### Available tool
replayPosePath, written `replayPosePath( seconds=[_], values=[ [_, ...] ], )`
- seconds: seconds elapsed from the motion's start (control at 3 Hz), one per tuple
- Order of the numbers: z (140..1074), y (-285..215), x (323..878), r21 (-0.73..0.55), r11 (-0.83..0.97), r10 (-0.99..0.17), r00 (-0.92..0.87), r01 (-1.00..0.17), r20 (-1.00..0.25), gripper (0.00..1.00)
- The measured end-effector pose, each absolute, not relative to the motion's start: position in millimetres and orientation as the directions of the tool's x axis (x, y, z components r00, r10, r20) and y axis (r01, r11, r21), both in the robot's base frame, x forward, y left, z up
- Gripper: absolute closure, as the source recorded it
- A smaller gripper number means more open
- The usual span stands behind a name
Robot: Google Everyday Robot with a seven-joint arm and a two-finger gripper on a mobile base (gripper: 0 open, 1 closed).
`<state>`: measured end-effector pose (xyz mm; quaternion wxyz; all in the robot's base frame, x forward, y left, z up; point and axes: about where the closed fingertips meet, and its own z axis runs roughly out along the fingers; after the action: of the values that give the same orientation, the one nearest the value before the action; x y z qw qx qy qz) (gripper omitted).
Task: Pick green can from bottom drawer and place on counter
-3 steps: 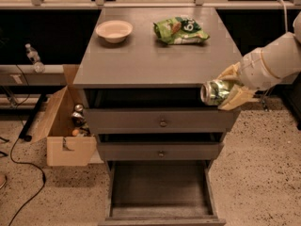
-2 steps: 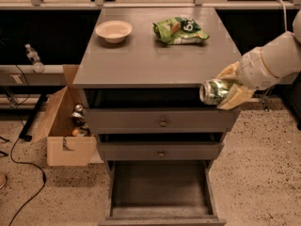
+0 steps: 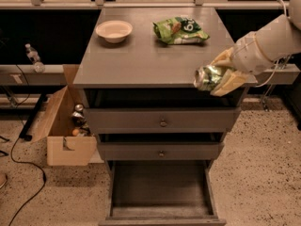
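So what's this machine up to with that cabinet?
The robot's end effector is shut on a green can, holding it on its side at the front right edge of the counter. The bottom drawer below is pulled open and looks empty. The can is not yet released on the counter, where a bowl and a snack bag sit farther back.

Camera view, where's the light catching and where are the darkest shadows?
In the camera view, light glints off the green can, held in the gripper at the front right corner of the counter. The deepest shadow sits under the counter's front lip, and the floor of the bottom drawer is dim.
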<state>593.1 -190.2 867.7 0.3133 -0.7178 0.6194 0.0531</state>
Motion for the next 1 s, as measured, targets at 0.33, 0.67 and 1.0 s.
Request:
replayPosePath(
  seconds=[0.33, 0.67, 1.0],
  values=[
    [901.9, -180.2, 633.6, -0.390, 0.013, -0.848, 0.197, -0.921, -0.492, 1.00],
    [908.9, -171.7, 662.2, -0.363, 0.073, -0.857, 0.128, -0.929, -0.500, 1.00],
    [901.7, -161.7, 695.8, -0.309, 0.139, -0.850, 0.047, -0.941, -0.525, 0.99]
  ],
)
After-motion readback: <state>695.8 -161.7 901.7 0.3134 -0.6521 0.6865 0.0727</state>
